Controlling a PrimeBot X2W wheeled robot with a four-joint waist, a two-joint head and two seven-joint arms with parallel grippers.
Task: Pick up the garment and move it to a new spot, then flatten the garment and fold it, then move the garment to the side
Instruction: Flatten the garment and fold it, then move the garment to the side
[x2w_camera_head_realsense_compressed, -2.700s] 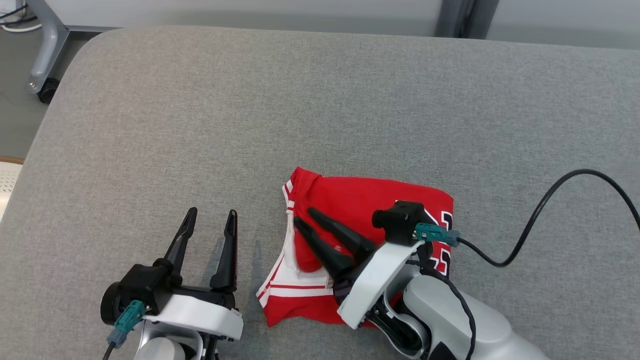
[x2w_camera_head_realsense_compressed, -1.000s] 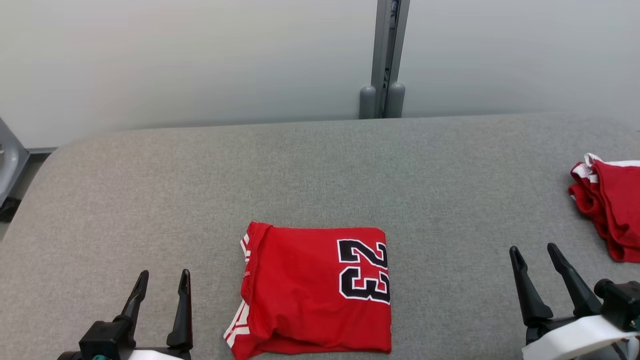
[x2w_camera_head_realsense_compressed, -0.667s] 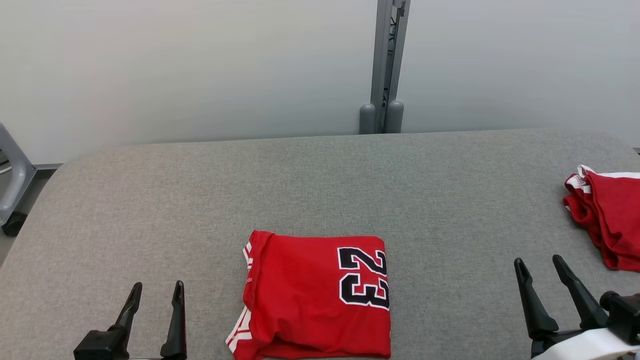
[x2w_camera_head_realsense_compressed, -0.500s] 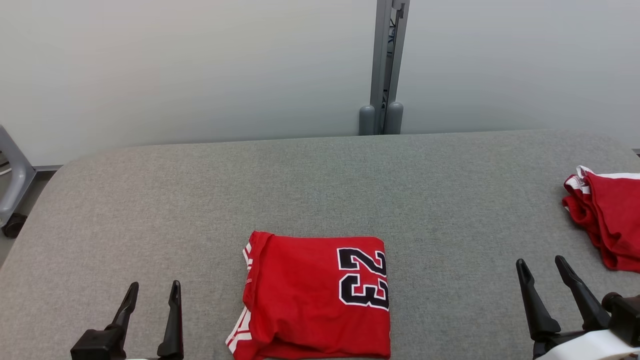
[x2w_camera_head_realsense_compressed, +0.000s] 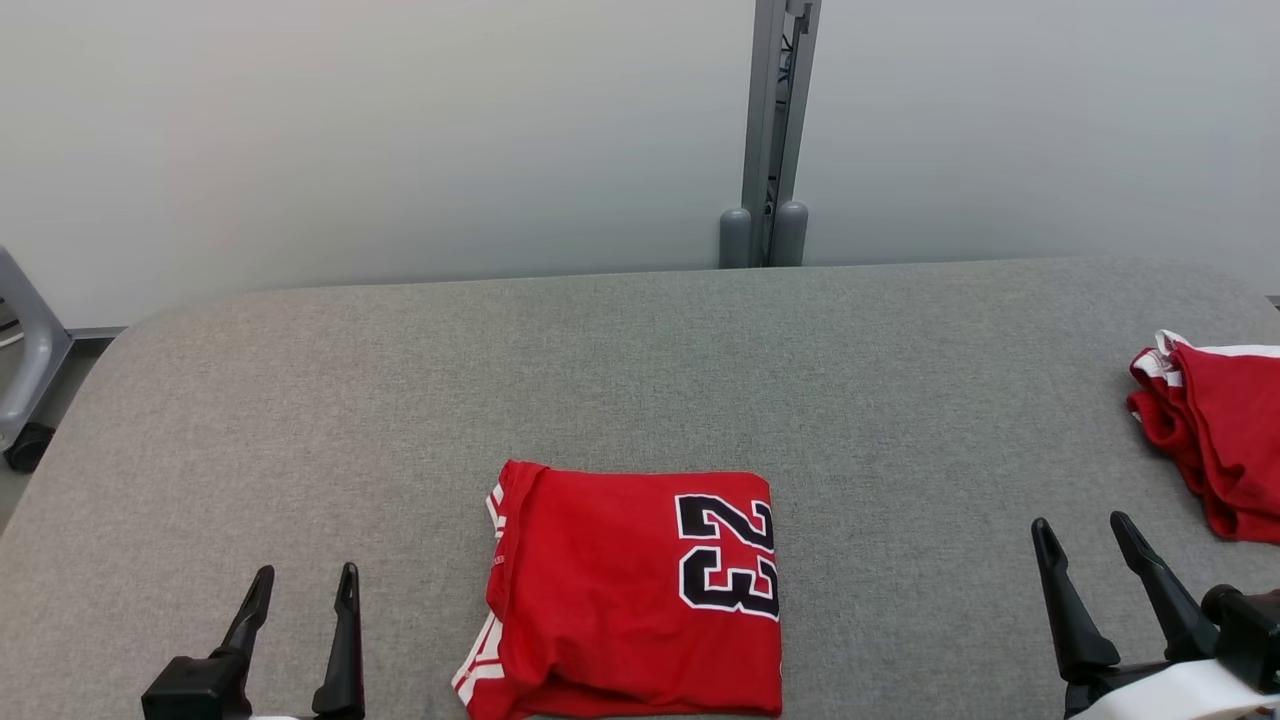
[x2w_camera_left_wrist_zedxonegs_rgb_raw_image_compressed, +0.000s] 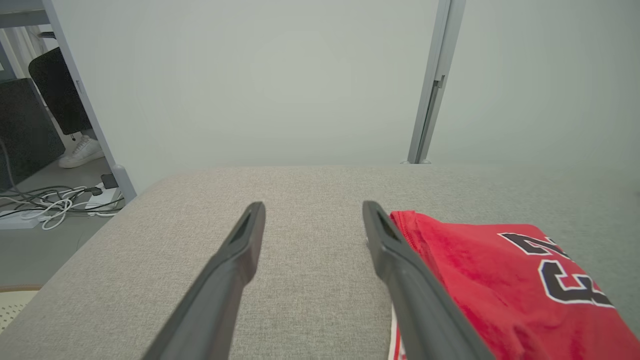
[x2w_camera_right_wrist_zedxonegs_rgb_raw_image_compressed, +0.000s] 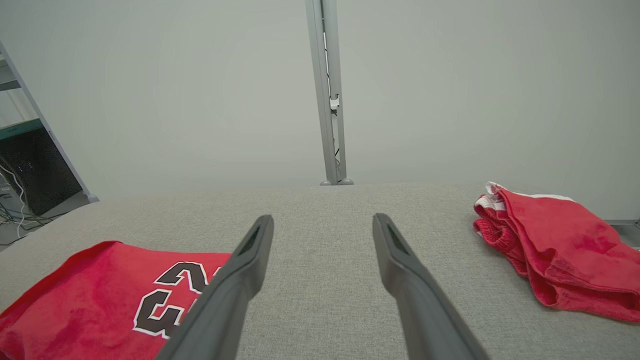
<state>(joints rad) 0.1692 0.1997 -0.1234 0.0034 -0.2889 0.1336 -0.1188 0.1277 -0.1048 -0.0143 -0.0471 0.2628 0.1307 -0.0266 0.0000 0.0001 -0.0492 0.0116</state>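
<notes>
- The one readable mark is the number "23" (x2w_camera_head_realsense_compressed: 727, 555), in big black digits edged in white, printed on the folded red jersey (x2w_camera_head_realsense_compressed: 600, 600) lying on the grey table (x2w_camera_head_realsense_compressed: 640, 350).
- In the head view it sits sideways along the jersey's right edge, the 2 above the 3.
- From the left wrist view the same digits show at a low slant but can still be read.
- From the right wrist view the 2 is plain; the 3 is partly behind a finger of the right gripper (x2w_camera_right_wrist_zedxonegs_rgb_raw_image_compressed: 322, 222).
</notes>
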